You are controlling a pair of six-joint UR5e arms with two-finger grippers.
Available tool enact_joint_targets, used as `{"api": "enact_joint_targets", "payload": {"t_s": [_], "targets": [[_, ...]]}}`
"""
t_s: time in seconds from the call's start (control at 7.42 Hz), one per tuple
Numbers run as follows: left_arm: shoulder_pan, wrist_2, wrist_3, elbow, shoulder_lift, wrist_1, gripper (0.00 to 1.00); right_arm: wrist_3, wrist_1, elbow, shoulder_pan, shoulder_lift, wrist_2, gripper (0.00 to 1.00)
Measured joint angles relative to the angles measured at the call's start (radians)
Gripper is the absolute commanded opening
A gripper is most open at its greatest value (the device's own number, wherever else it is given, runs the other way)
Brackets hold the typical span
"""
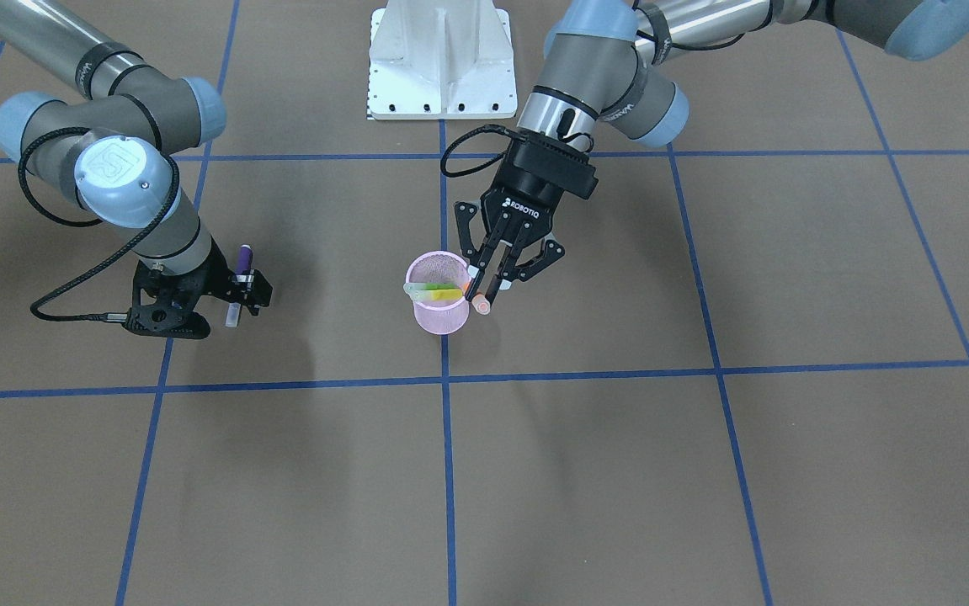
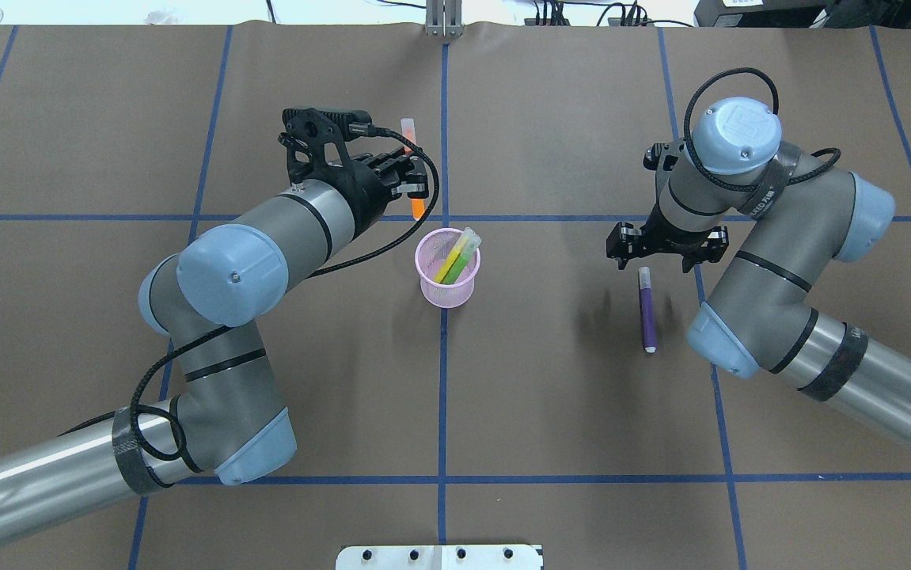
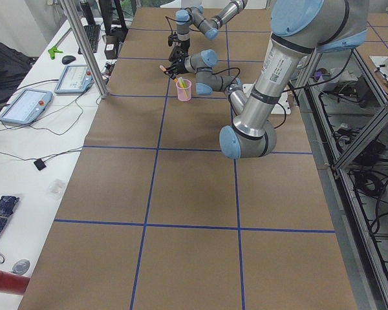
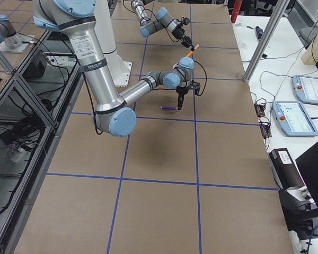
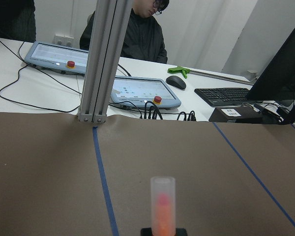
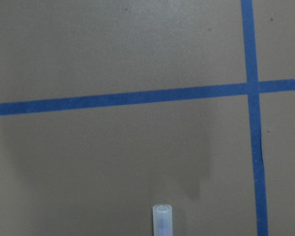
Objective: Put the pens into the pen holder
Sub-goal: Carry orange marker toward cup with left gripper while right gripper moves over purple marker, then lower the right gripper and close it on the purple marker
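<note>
The pink mesh pen holder (image 2: 447, 289) (image 1: 442, 318) stands upright at the table's middle with the green pen (image 2: 459, 253) (image 1: 438, 293) leaning inside it. My left gripper (image 1: 484, 293) (image 2: 411, 184) is shut on the orange pen (image 2: 417, 206) (image 5: 162, 206), in the air just beside the holder's rim on its far side. The purple pen (image 2: 647, 310) (image 1: 240, 261) lies flat on the table. My right gripper (image 2: 658, 249) (image 1: 247, 284) points down over its whitish cap end (image 6: 161, 219) and appears open, not touching it.
The white robot base (image 1: 442, 59) sits at the table's near edge. Blue tape lines (image 2: 443, 396) grid the brown surface. Beyond the far edge stand an aluminium post (image 5: 101, 59), control tablets (image 5: 142, 93), a keyboard (image 5: 226, 96) and a seated person (image 5: 137, 34).
</note>
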Motion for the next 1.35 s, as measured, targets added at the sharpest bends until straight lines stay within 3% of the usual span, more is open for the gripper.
{"api": "enact_joint_targets", "payload": {"t_s": [0.27,0.94,1.35], "targets": [[0.006,0.002,-0.001,0.035,-0.018,-0.012,0.0,-0.002,0.0,-0.008,-0.005,-0.001,0.001,0.95],[0.007,0.001,-0.001,0.047,-0.021,-0.014,0.0,-0.003,0.0,-0.011,-0.023,-0.007,0.021,0.73],[0.007,0.001,0.003,0.048,-0.021,-0.014,0.0,-0.005,-0.001,-0.021,-0.027,-0.006,0.03,0.72]]}}
